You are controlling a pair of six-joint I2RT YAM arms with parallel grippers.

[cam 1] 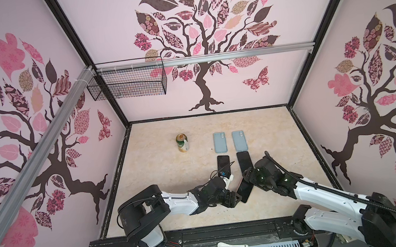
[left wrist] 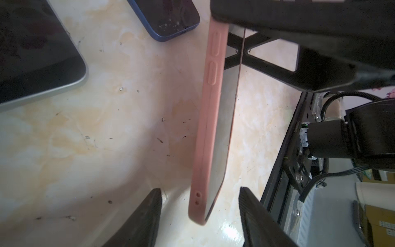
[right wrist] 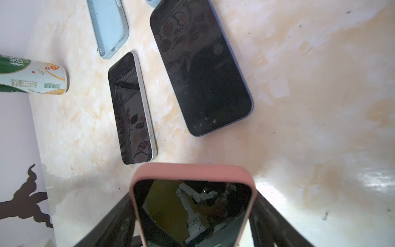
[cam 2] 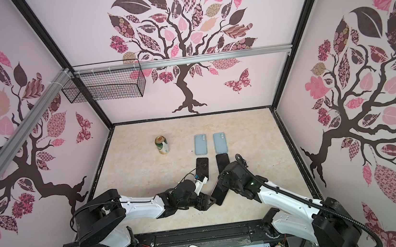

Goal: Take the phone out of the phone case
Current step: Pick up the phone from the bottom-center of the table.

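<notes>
— Between the fingers (left wrist: 149, 213) of your left gripper (left wrist: 199, 190), with a gap on each side, hangs the free end of the pink case (left wrist: 207, 119); those jaws stand apart and touch nothing.
— And your right gripper (right wrist: 193, 193)?
— Clamped across the case's long edges at the end away from your left, with the phone (right wrist: 192, 213) seated inside, held up on edge above the table (left wrist: 106, 128).
— Why on edge?
— So your left fingers can pass either side, I'd judge: one faces the case's back, one the screen. You pin one end so the other can be worked loose.
— That bare phone (right wrist: 132, 107) just ahead of your right fingertips?
— Flat on the table, apart; leave it.
</notes>
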